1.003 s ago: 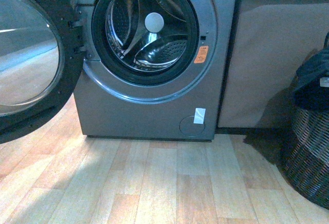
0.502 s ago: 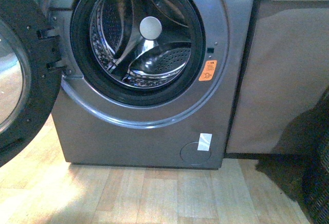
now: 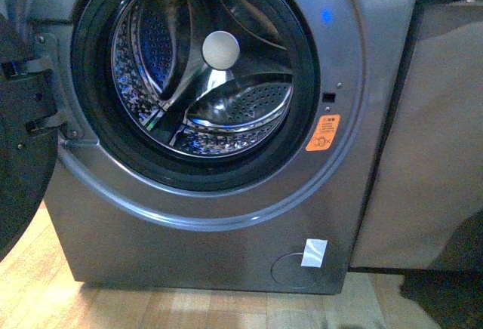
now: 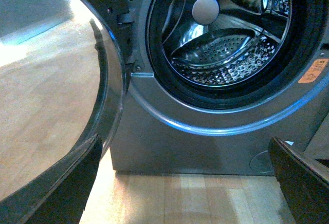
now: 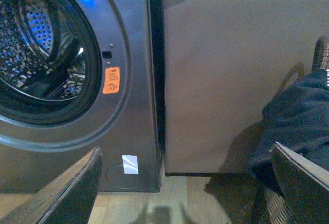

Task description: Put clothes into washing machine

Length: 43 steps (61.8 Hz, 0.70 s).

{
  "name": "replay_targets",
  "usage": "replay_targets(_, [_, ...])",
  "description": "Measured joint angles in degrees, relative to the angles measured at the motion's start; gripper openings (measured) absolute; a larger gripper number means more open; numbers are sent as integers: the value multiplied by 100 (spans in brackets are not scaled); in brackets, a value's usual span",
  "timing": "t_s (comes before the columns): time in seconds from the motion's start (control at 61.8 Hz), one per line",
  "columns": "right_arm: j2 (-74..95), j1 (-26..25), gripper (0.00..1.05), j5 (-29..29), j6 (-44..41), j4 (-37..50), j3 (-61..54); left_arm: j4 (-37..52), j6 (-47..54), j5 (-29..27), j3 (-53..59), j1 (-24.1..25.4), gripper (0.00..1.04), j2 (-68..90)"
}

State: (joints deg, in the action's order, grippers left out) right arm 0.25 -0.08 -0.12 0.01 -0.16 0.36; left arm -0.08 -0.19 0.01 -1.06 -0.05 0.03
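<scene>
Clothes (image 5: pixel 294 115) show only in right wrist view — left gripper (image 4: pixel 185 183), right gripper (image 5: pixel 185 185) spread.

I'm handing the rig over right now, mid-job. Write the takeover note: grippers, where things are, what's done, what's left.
Left gripper: open, empty, facing the washing machine.
Right gripper: open, empty.
Door is swung open; drum holds no laundry.
The dark clothes lie on the wicker basket, past the brown cabinet beside the machine, ungrasped.
Left to do: grasp the clothes and carry them into the drum.
</scene>
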Motion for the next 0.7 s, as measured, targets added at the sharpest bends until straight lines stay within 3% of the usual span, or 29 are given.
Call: replay_targets(0.696, [0,0,97,4,0,-2,0,0,-2,-2,0,0,98,9])
